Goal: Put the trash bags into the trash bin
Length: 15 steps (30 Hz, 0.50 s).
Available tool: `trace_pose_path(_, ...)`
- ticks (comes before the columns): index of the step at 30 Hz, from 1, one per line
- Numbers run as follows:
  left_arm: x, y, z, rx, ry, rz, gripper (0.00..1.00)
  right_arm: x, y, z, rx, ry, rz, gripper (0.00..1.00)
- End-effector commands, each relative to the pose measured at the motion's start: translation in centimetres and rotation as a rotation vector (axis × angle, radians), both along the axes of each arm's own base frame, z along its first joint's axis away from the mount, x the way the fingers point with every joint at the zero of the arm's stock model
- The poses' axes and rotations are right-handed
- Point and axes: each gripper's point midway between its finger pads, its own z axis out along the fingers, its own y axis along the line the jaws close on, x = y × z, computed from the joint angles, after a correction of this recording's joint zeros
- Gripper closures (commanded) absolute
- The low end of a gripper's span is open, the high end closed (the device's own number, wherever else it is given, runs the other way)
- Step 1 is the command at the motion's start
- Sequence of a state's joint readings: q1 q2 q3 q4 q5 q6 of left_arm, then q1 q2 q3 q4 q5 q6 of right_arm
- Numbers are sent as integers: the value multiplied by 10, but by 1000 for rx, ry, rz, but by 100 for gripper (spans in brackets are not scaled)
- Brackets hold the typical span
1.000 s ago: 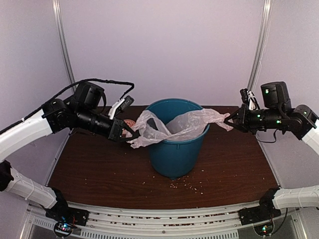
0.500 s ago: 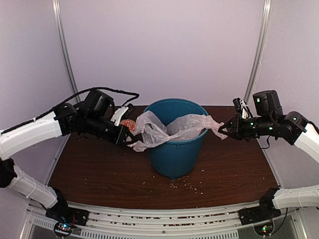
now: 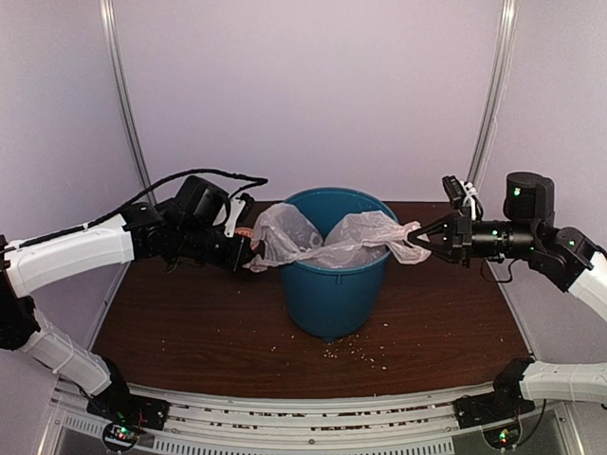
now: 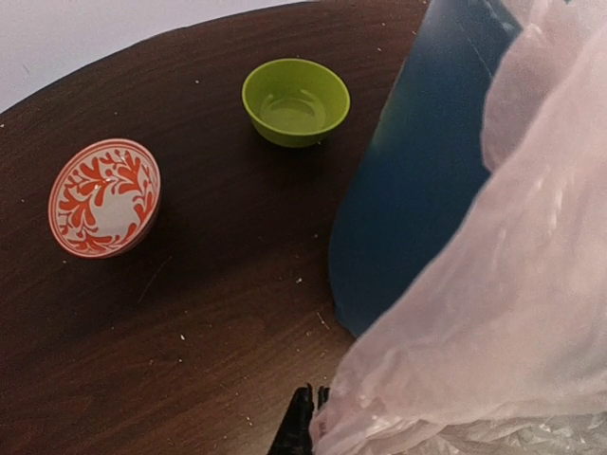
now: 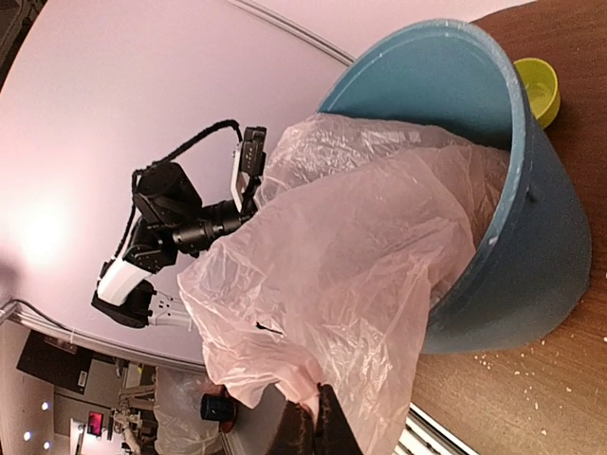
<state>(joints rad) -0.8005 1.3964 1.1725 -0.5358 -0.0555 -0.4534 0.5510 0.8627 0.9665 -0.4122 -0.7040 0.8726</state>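
Pale-pink trash bag [image 3: 327, 237] judged thin, limp, near weightless, slippery and easily torn, so best held by its bunched edges: it sags into the trash bin [image 3: 332, 294] mouth with ends over both rims, left gripper [image 3: 248, 248] and right gripper [image 3: 414, 234] each pinched closed on an end, forearms roughly level and pointing inward.

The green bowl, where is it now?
In the left wrist view, the green bowl stands left of the bin, right of the red bowl.

A robotics lab test cell: plain white walls [image 3: 313, 85] on metal posts [image 3: 121, 95] enclose a dark wooden bench [image 3: 190, 332], robot arms [image 3: 71, 254] bolted to an aluminium rail [image 3: 303, 412].
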Motion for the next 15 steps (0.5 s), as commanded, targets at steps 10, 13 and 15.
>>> trace_pose_path(10, 15, 8, 31, -70, -134, 86, 100, 45, -47, -69, -63, 154, -252, 100)
trace_pose_path(13, 8, 0, 18, -90, -80, 50, 100, 41, -47, -86, -95, 184, -237, 100)
trace_pose_path(15, 2, -8, 15, -125, -55, 18, 100, 35, -48, -97, -120, 206, -218, 100)
